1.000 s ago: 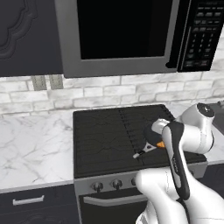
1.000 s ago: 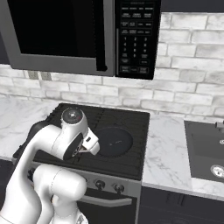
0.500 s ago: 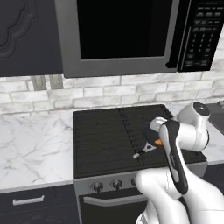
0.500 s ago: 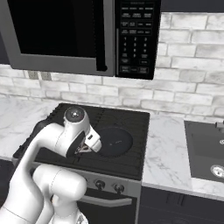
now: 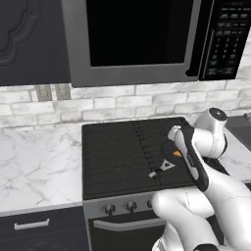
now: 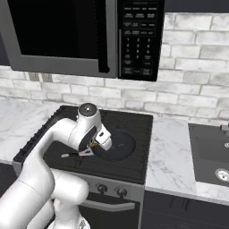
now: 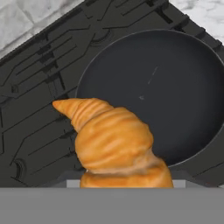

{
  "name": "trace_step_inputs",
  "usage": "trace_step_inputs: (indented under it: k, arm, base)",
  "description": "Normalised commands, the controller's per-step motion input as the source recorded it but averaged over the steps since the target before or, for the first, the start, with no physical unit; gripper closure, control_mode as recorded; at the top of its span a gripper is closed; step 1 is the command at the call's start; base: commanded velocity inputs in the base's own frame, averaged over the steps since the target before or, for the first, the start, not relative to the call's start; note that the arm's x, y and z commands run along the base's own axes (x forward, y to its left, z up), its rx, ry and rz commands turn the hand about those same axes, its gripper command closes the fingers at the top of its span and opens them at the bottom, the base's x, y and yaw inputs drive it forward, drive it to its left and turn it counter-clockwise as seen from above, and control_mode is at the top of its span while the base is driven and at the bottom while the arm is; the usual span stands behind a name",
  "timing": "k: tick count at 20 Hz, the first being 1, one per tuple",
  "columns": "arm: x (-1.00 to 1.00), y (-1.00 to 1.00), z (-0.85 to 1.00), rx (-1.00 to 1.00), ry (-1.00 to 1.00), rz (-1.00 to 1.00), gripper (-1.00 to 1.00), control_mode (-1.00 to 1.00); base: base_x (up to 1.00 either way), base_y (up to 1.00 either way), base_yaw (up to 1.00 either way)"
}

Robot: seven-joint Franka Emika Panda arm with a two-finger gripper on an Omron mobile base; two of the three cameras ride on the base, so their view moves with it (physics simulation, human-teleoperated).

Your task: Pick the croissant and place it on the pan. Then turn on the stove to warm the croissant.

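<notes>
The golden croissant hangs close in the hand view, over the near rim of the round black pan, and it covers the fingertips. My gripper is shut on the croissant just above the left edge of the pan. That pan stands on the right side of the black stove. From the left base view the croissant peeks out orange under my wrist, with the pan's silver handle pointing toward the front. Dark knobs line the stove's silver front panel.
A microwave hangs low over the stove, with its keypad on the right. Marble counter lies to the left. A dark sink sits in the counter to the right.
My hand has carried the croissant a short way sideways toward the pan. The pan and stove have stayed put.
</notes>
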Motion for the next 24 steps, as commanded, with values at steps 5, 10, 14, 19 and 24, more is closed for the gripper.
trace_step_inputs:
  k: [5,10,14,19,24]
  arm:
    - [0.39,-0.32,0.00,0.00,0.13,-0.01,1.00,-1.00]
    - [0.21,-0.13,-0.17,0.00,0.06,0.00,1.00,-1.00]
    - [0.19,0.00,-0.28,0.00,0.01,0.00,1.00,-1.00]
    - [0.14,0.00,-0.39,0.00,0.00,0.00,1.00,-1.00]
    - [0.12,0.00,-0.38,0.00,0.00,0.00,1.00,-1.00]
  base:
    - [0.00,0.00,0.00]
    - [0.00,0.00,0.00]
    - [0.00,0.00,0.00]
    - [0.00,0.00,0.00]
    - [0.00,0.00,0.00]
